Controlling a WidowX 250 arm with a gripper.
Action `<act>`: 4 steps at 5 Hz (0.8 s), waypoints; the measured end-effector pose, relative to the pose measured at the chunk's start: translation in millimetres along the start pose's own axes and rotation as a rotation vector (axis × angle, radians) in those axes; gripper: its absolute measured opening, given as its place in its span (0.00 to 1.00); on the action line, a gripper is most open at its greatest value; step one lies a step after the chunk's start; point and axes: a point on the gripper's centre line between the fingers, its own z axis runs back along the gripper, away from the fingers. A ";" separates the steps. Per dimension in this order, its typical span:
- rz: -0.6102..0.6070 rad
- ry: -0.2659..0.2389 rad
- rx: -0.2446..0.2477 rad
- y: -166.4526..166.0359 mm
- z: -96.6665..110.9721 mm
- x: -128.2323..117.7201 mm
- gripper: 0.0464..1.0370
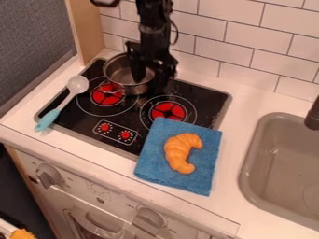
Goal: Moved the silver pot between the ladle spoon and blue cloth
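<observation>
Toward the back of the black stovetop [205,99], from where I stand: one silver pot [128,86], upright, near the ladle spoon's bowl. Black gripper [148,80], one, lowered at the pot's right side; whether it is spread or closed, I cannot tell. Ladle spoon [77,84], pale bowl, turquoise handle, lying along the stovetop's left side. Blue cloth [153,162], folded, across the front right corner, bearing one orange croissant [178,151]. Grey sink [280,161], at right.
</observation>
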 end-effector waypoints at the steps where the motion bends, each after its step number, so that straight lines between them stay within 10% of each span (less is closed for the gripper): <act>1: -0.007 -0.005 -0.020 -4.7 -1.2 0.3 0.28; 3: -0.009 -0.035 -0.055 -8.0 13.0 -7.8 0.04; 4: -0.014 -0.107 -0.078 -7.5 52.3 -25.7 0.03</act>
